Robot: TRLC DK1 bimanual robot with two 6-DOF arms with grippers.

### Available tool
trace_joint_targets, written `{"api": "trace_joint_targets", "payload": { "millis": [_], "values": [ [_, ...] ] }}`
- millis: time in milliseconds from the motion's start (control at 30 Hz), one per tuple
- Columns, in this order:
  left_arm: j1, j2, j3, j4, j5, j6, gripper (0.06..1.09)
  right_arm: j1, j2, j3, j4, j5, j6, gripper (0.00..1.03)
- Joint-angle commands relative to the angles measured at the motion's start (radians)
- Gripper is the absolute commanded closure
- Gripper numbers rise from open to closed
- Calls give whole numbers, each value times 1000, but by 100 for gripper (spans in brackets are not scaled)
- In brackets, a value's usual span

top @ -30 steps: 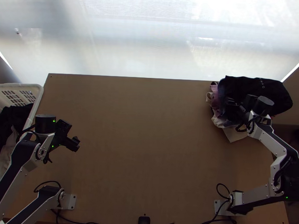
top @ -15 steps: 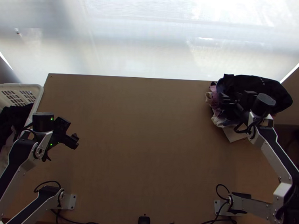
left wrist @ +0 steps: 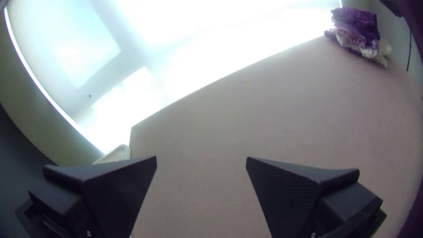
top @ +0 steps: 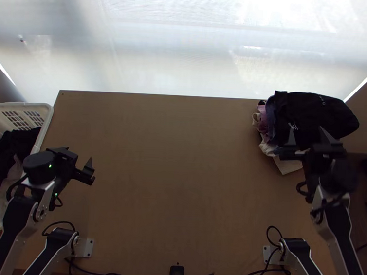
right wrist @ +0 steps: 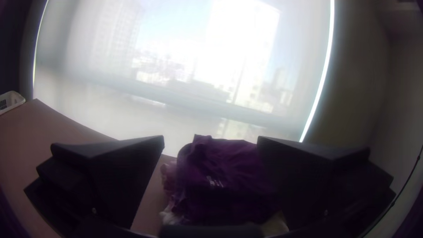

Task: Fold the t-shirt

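Observation:
A dark shirt [top: 316, 114] lies folded on top of a stack of cloths at the table's far right; in the right wrist view the shirt [right wrist: 224, 176] looks purple. Just on the near side of the stack, my right gripper [top: 307, 140] stands open and holds nothing. The right wrist view has the right gripper [right wrist: 210, 143] with its fingers wide apart, the stack beyond them. My left gripper [top: 88, 171] is over the table's left part, near the basket. In the left wrist view the left gripper [left wrist: 201, 161] is open above bare tabletop.
A white basket [top: 49, 117] holding dark and light cloths stands at the table's left edge. Pale and pink cloths [top: 263, 122] stick out from under the dark shirt. The middle of the table [top: 177, 171] is bare. Cables run along the near edge.
The right gripper has drawn back from over the stack toward the near side, and its fingers have swung to point up the picture. The left gripper has turned slightly. The stack lies nearly as before.

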Motion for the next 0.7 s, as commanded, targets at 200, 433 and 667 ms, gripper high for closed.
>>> {"api": "trace_joint_targets", "payload": {
  "millis": [200, 433, 667],
  "values": [
    [-98, -488, -459, 412, 89, -58, 10, 12, -575, -440, 6, 91, -118, 5],
    [-131, -654, -601, 421, 108, -119, 10, 15, -727, -515, -141, 95, -148, 5],
    [-168, -652, -604, 344, 131, -153, 10, 42, -728, -518, -265, 89, -161, 5]
  ]
}}
